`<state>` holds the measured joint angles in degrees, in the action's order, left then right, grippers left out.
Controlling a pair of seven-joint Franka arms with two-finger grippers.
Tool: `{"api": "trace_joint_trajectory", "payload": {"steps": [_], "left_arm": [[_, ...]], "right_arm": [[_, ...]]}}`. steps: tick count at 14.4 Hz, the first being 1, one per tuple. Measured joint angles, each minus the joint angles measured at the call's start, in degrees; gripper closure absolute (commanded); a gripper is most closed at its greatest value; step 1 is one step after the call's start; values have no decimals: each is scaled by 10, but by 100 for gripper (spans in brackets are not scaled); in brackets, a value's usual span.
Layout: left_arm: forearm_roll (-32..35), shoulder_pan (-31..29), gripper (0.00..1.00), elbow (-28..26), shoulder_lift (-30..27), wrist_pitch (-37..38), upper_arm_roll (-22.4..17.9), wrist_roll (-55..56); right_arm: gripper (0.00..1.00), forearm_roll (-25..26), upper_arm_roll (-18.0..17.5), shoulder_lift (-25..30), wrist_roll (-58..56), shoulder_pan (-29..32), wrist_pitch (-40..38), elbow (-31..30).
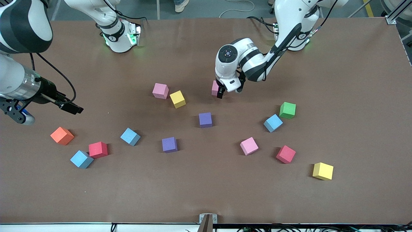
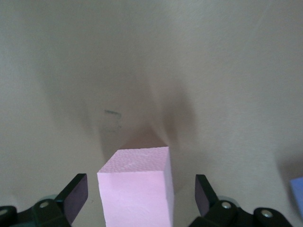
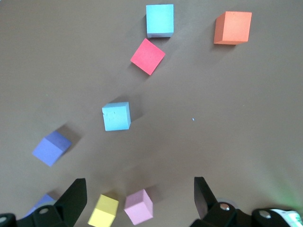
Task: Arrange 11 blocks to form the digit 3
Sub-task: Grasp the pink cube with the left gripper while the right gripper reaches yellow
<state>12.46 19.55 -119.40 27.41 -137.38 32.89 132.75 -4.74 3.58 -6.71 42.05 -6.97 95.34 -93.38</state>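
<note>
Pincer status first: left pincer (image 1: pixel 222 91) is still above the worktop (image 1: pixel 354 96), jaws spread wide over a pink cube (image 2: pixel 137 189). Wrist view shows a gap between each finger and the cube's sides, so it is released, not gripping. That cube sits near mid-worktop, one cube-row farther from the front camera than the purple cube (image 1: pixel 205 119), which I'll use as landmark.

Right pincer (image 1: pixel 71 108) waits, jaws also spread and empty, hanging over the right arm's end of the worktop, above the orange cube (image 1: pixel 62 135).

Around the purple landmark:
- second pink cube (image 1: pixel 160 90) and yellow cube (image 1: pixel 177 99): farther from the camera, toward the right arm's end, just beside each other
- second purple cube (image 1: pixel 169 144): nearer the camera, slightly toward the right arm's end
- light blue cube (image 1: pixel 130 136), red cube (image 1: pixel 98 149), another light blue cube (image 1: pixel 81 159): well toward the right arm's end, the last two just beside each other
- third pink cube (image 1: pixel 248 146) and second red cube (image 1: pixel 285 154): nearer the camera, toward the left arm's end
- third light blue cube (image 1: pixel 273 122), corner-to-corner with the green cube (image 1: pixel 287 110): toward the left arm's end
- second yellow cube (image 1: pixel 323 170): nearest the camera, toward the left arm's end

Progress: effectively zero. Cubes lie scattered and skewed; no bar or column of the digit 3 exists. My read: this is the first pick. All eleven placements remain, plus squaring each cube up.
</note>
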Motion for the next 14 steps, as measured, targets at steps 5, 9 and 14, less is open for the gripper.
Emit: {"api": "trace_joint_trajectory", "payload": {"steps": [5, 9, 14], "left_arm": [[2, 25, 0, 0, 5, 0, 0, 22], [37, 29, 31, 0, 23, -8, -1, 25], [90, 29, 78, 10, 32, -19, -2, 10]], "right_arm": [[0, -2, -3, 9, 95, -21, 47, -54], [0, -2, -3, 52, 117, -33, 116, -148], [0, -2, -4, 61, 174, -53, 176, -217]]}}
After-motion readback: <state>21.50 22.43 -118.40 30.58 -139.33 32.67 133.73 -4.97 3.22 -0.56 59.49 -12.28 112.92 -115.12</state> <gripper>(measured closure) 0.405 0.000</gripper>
